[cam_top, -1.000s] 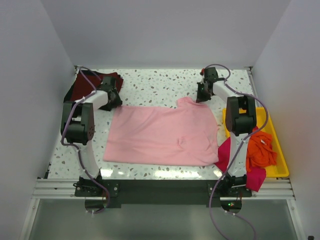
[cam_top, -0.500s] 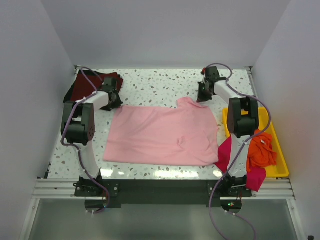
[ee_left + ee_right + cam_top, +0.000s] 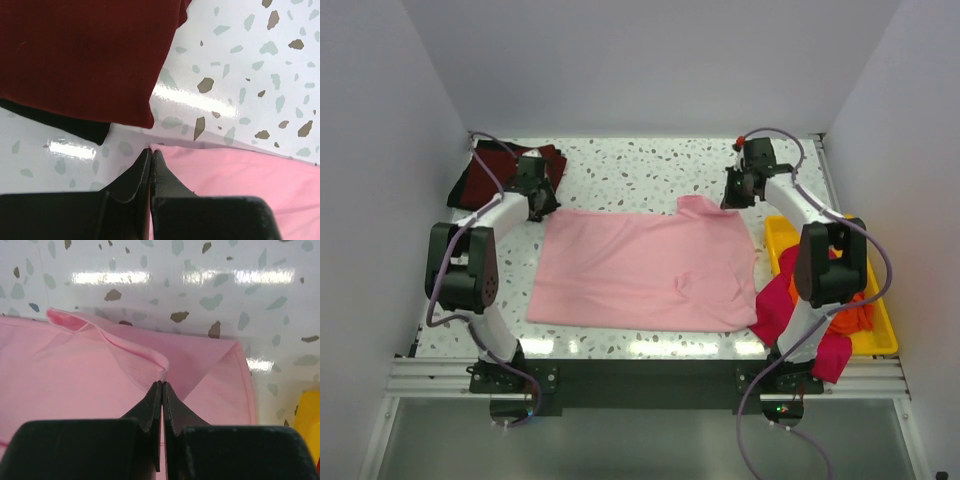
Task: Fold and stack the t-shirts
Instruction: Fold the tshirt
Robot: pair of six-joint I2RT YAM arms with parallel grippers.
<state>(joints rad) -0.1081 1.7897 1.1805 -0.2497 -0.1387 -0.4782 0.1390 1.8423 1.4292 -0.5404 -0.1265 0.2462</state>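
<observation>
A pale pink t-shirt (image 3: pixel 640 270) lies spread flat in the middle of the table. My left gripper (image 3: pixel 541 206) is shut on its far left corner, as the left wrist view shows (image 3: pixel 151 150). My right gripper (image 3: pixel 733 197) is shut on a raised fold at its far right corner (image 3: pixel 163 384). A folded dark maroon t-shirt (image 3: pixel 488 172) lies at the back left on a black t-shirt (image 3: pixel 65 125). A magenta t-shirt (image 3: pixel 772 302) hangs out of the tray at the right, and an orange t-shirt lies in it.
A shallow yellow tray (image 3: pixel 882 342) stands at the right edge, partly behind my right arm; its corner shows in the right wrist view (image 3: pixel 311 420). White walls close in the table on three sides. The maroon stack (image 3: pixel 85 55) lies just beyond my left gripper.
Both arms have swung their elbows outward and nearer. The left gripper shifted slightly left and the right gripper slightly right. The pink shirt has barely moved.
</observation>
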